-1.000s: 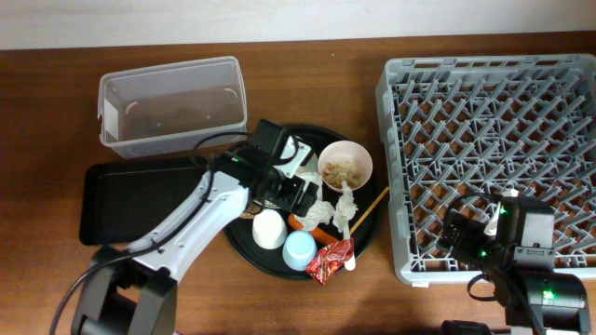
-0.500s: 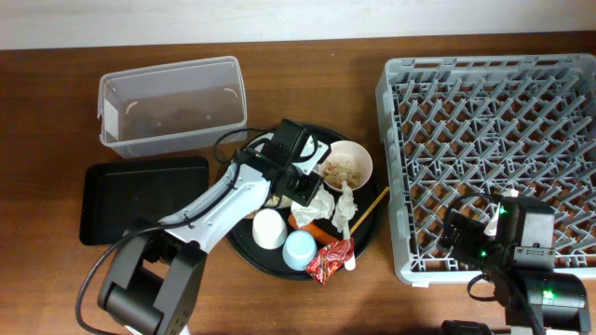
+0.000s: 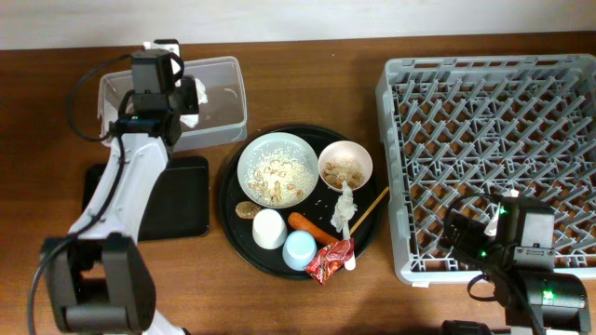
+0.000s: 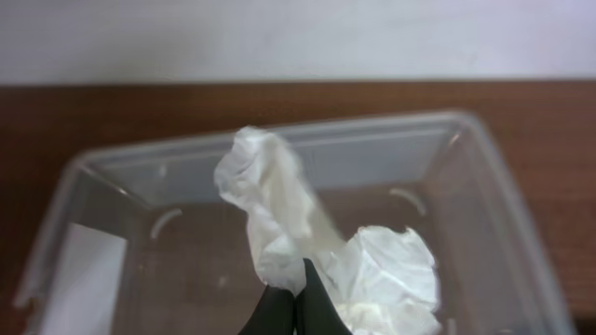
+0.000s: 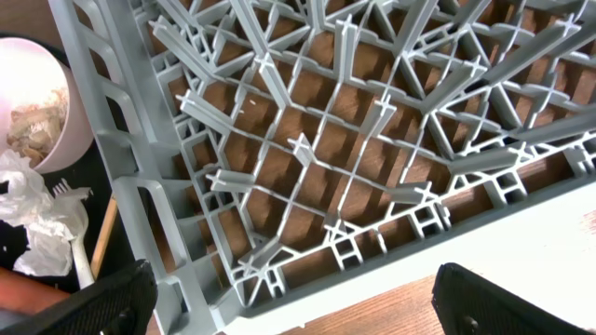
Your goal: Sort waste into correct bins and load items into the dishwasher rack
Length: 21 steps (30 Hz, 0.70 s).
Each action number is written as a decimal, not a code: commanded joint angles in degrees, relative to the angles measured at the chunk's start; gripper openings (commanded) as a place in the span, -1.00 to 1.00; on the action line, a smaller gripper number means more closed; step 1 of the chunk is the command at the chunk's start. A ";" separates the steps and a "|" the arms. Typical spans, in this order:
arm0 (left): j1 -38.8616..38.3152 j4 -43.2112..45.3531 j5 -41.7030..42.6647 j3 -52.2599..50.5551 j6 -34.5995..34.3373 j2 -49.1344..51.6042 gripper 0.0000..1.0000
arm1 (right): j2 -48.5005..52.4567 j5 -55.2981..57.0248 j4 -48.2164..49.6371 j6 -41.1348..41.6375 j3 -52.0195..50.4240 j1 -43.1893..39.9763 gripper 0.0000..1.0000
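My left gripper (image 3: 181, 94) (image 4: 296, 305) hangs over the clear tub (image 3: 226, 67) (image 4: 466, 130), shut on a crumpled white napkin (image 4: 279, 200) (image 3: 191, 95). On the round black tray (image 3: 231, 244) stand the wide white plate-bowl (image 3: 277, 169) with crumbs, the smaller bowl (image 3: 345, 165), a white cup (image 3: 269, 228) and a pale blue cup (image 3: 301, 248). Beside them lie a carrot piece (image 3: 310, 224), a red wrapper (image 3: 330, 261), another napkin (image 3: 345, 207) (image 5: 33, 219), a brown lump (image 3: 246, 210) and the wooden stick (image 3: 371, 209). My right gripper (image 3: 463, 240) (image 5: 303, 312) stands open above the near left corner of the dishwasher rack (image 3: 494, 140) (image 5: 307, 158).
The shallow black tray (image 3: 182, 200) lies below the clear tub, partly under my left arm. A white fork (image 5: 76, 244) rests by the napkin at the round tray's right edge. The rack fills the table's right side.
My left gripper closed on a napkin at the round tray and carried it up and left, over the clear tub. The plate-bowl is uncovered. The right arm has not moved.
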 commanded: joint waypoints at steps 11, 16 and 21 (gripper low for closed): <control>-19.96 -20.22 15.10 1.66 0.46 -3.08 0.46 | -0.28 1.75 -0.24 3.74 1.25 0.24 0.97; -37.94 -25.86 15.08 1.27 -2.82 -1.75 0.48 | -0.28 2.21 -0.90 3.72 1.25 0.24 0.97; -41.40 -24.37 15.28 1.27 -10.27 8.61 0.57 | -0.28 2.21 -1.05 3.72 1.25 0.24 0.97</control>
